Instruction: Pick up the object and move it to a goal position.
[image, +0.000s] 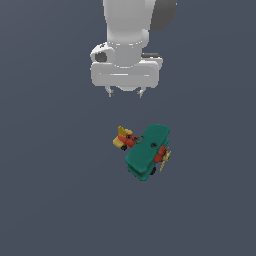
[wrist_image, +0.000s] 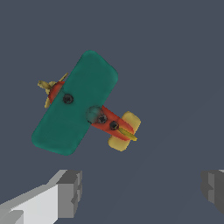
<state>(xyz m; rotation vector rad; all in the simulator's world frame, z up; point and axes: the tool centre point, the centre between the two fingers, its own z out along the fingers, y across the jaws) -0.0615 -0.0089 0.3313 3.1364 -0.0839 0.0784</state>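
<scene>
The toy biplane (image: 148, 151) lies on the dark grey floor, with broad teal-green wings, a red body, a yellow tail toward the exterior view's left and a yellow propeller toward its right. My gripper (image: 125, 92) hangs above and behind it, apart from it, open and empty. In the wrist view the biplane (wrist_image: 76, 103) shows from above, the lower end of its green wing nearest my fingers. The two grey fingertips (wrist_image: 70, 192) stand wide apart at the picture's edge, with nothing between them.
A flat dark grey floor (image: 50, 200) surrounds the plane. The white arm and hand (image: 127, 45) rise above the gripper. No goal marker shows.
</scene>
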